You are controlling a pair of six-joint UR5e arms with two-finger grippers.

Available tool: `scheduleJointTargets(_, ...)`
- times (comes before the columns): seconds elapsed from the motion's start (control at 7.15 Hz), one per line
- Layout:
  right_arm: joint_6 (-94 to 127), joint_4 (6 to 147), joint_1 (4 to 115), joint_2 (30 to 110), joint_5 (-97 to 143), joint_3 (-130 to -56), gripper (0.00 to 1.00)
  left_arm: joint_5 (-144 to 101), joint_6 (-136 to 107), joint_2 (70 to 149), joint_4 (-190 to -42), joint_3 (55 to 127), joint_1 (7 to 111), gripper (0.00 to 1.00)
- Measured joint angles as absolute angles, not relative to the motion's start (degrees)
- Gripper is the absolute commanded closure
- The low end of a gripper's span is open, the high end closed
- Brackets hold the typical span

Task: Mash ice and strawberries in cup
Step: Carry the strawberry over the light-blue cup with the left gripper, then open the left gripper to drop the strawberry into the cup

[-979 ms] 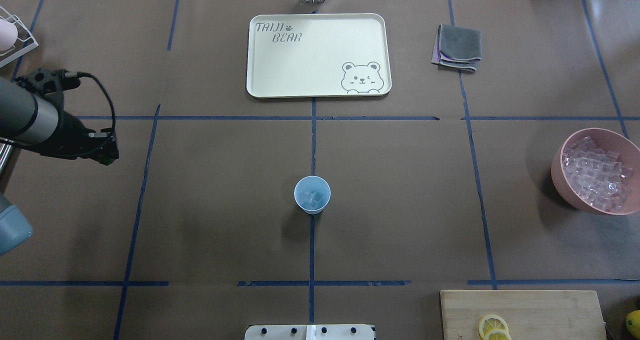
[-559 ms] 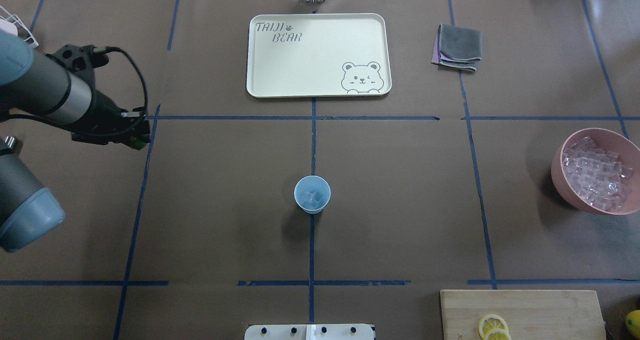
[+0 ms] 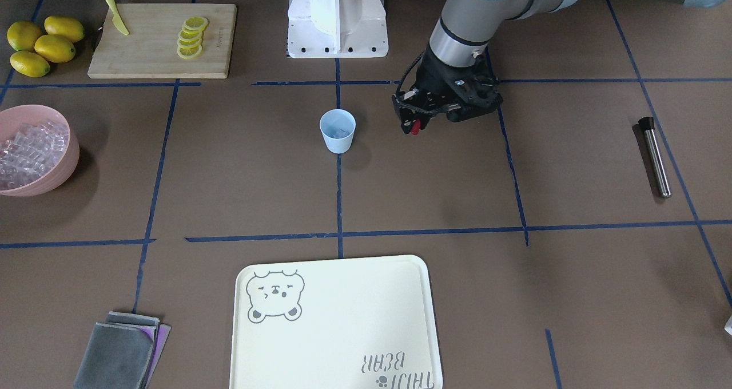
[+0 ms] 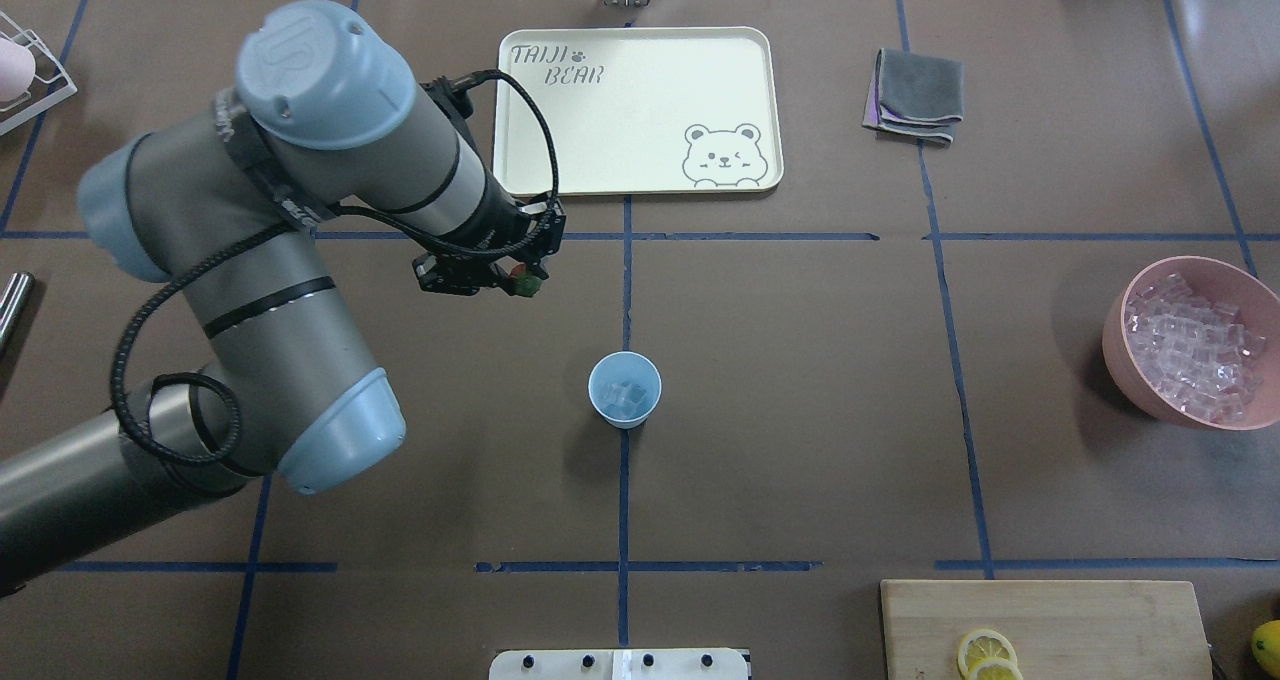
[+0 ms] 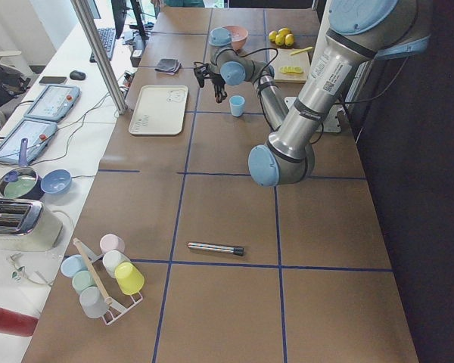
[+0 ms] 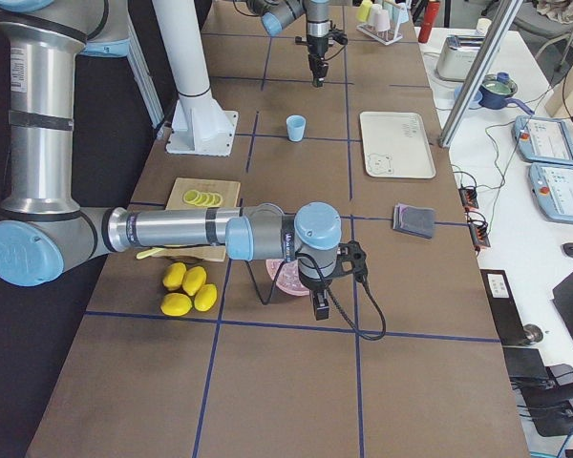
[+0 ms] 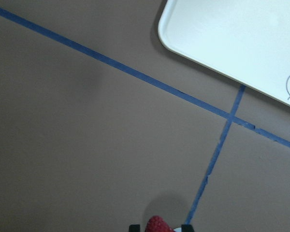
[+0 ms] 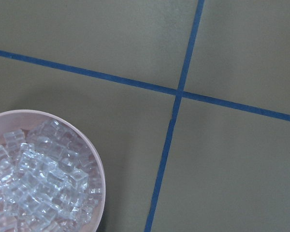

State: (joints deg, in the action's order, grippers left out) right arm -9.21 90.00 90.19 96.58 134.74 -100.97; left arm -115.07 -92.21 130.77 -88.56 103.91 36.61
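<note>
The pale-blue cup [image 4: 624, 390] stands upright at the table's centre with a few ice cubes [image 4: 626, 396] inside; it also shows in the front view [image 3: 337, 130]. My left gripper [image 4: 520, 282] is shut on the small red strawberry [image 3: 416, 127], held above the table up and to the left of the cup, apart from it. The strawberry's tip shows at the bottom of the left wrist view [image 7: 157, 225]. My right gripper [image 6: 320, 307] shows only in the right side view, next to the pink bowl; I cannot tell if it is open or shut.
A pink bowl [image 4: 1120, 350] full of ice sits at the right edge. A cream tray [image 4: 520, 110] lies at the back, a grey cloth [image 4: 915, 95] beside it. A cutting board [image 3: 154, 51] with lemon slices, whole lemons [image 3: 40, 46] and a steel rod [image 3: 655, 157] are also on the table.
My left arm has swung in from the far left edge toward the table's centre, carrying the strawberry nearer the cup. The cup has not moved.
</note>
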Motion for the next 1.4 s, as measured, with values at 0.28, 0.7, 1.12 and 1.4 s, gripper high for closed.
scheduleJointTargets(0.28,-9.05,88.44,90.19,98.05,133.81,-100.93,0.01,-110.53,-95.44,133.4,-90.96,100.04,31.1,1.0)
scheduleJointTargets(0.7,-8.69,88.16,90.18,98.37,133.66,-100.9,0.01,-107.58,-97.02,134.34,-92.54,97.32,26.88,1.0)
scheduleJointTargets(1.12,-8.5,88.16,90.18,98.33,133.7,-100.94,0.01,-107.41,-97.07,134.46,-92.72,96.84,25.93,0.26)
scheduleJointTargets(1.4,-8.51,88.15,90.18,98.19,133.7,-100.98,0.01,-107.34,-96.65,134.53,-92.72,96.78,25.8,0.08)
